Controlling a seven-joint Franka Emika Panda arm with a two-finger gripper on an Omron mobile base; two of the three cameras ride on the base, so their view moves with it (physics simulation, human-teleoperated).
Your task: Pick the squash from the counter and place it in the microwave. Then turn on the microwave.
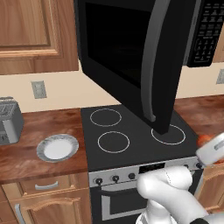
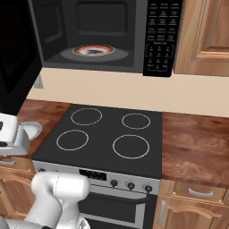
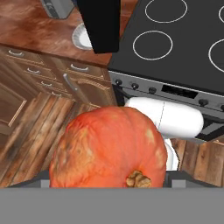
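One squash (image 3: 109,148) sits up in the tool, jaws spread wide around its fat middle, off the counter (image 1: 43,127) by the stove's right edge. It looks hard, heavy and smooth-skinned; the widest girth holds best. One microwave (image 2: 103,36), door open; two plates (image 1: 57,148).

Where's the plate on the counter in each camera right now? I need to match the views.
Left base view: plate at lower left, left of the stovetop.
Right base view: plate at the left edge, partly hidden.
Hand view: plate at upper left, partly hidden.
Shared landmark: the four-ring stovetop.
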